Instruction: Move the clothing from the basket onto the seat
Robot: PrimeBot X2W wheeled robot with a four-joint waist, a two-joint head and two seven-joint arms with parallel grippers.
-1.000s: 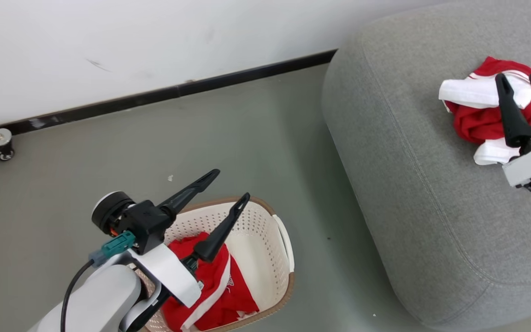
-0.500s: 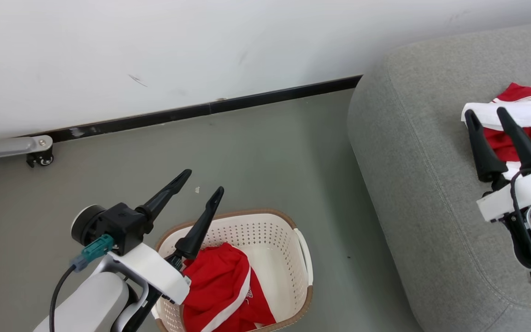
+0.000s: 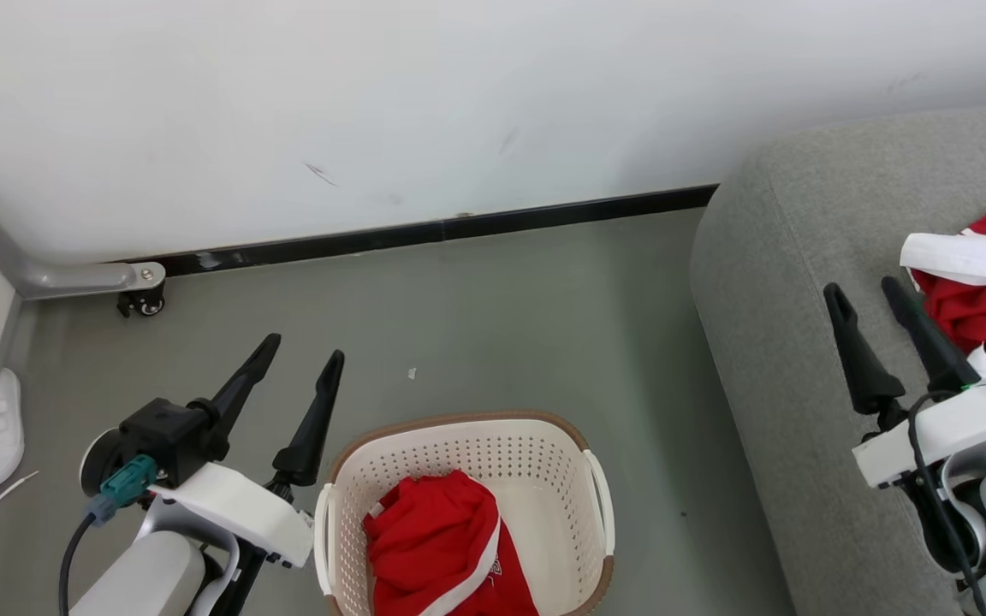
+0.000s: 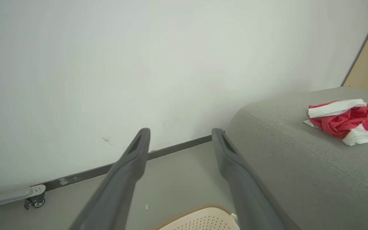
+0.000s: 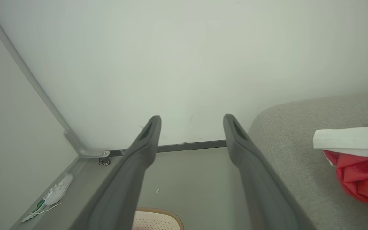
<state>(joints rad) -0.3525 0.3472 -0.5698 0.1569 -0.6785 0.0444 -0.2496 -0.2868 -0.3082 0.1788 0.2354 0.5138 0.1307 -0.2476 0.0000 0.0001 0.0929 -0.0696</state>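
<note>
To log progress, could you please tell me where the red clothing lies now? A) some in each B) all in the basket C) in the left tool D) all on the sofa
A: one red garment lies in the laundry basket, a red-and-white bundle on the grey sofa.

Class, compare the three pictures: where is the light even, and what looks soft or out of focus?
Head view: soft, even light, no glare; basket and its red clothing sharp. Left wrist view: left claw blurred close to the lens, the seat beyond it crisper. Right wrist view: right claw equally soft; the wall evenly lit.
</note>
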